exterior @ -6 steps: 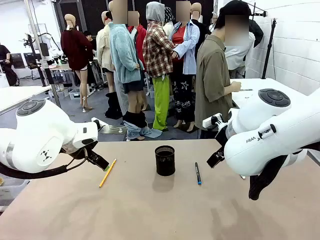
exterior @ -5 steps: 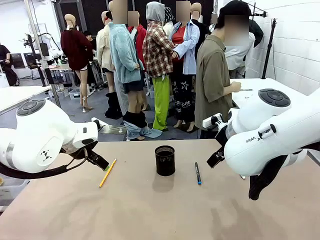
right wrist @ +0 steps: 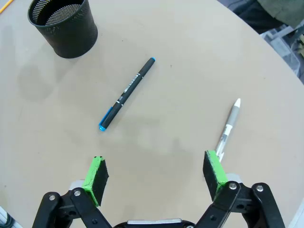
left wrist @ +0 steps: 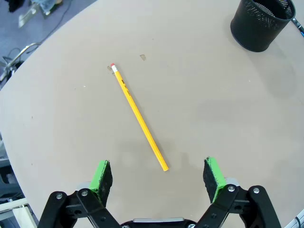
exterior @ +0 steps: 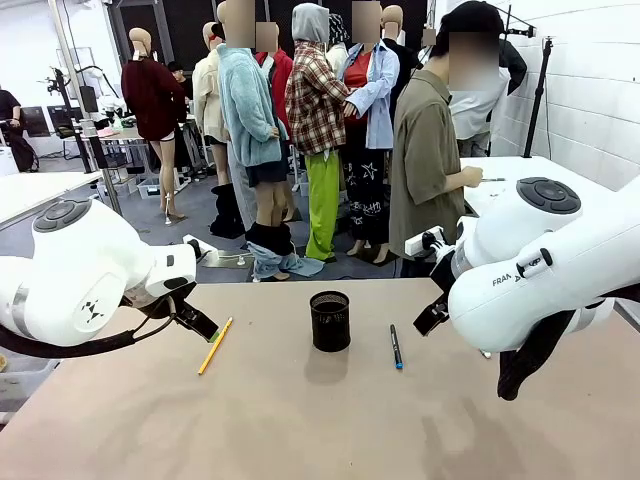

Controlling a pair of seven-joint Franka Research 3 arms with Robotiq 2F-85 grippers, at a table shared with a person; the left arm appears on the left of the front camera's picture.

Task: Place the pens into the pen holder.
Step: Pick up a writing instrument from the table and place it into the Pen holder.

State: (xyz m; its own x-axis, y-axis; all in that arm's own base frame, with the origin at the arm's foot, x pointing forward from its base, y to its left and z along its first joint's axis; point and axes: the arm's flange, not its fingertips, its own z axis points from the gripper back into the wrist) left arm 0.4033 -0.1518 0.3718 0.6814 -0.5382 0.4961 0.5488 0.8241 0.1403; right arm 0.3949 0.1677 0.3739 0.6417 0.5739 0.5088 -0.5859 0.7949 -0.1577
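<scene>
The black mesh pen holder (exterior: 330,321) stands upright in the middle of the table, also in the left wrist view (left wrist: 262,22) and the right wrist view (right wrist: 63,26). A yellow pencil (exterior: 215,345) lies to its left; my left gripper (left wrist: 158,175) hangs open above the pencil (left wrist: 138,116), its tip between the green pads. A dark pen with blue ends (exterior: 396,346) lies to the right of the holder. My right gripper (right wrist: 156,175) is open above the table, with that pen (right wrist: 127,93) ahead and a whitish-grey pen (right wrist: 228,126) beside one fingertip (right wrist: 213,171).
The brown table (exterior: 300,420) has free room toward the near edge. A person (exterior: 430,150) stands beyond the far right edge of the table. My two white arms flank the holder, left (exterior: 80,275) and right (exterior: 540,265).
</scene>
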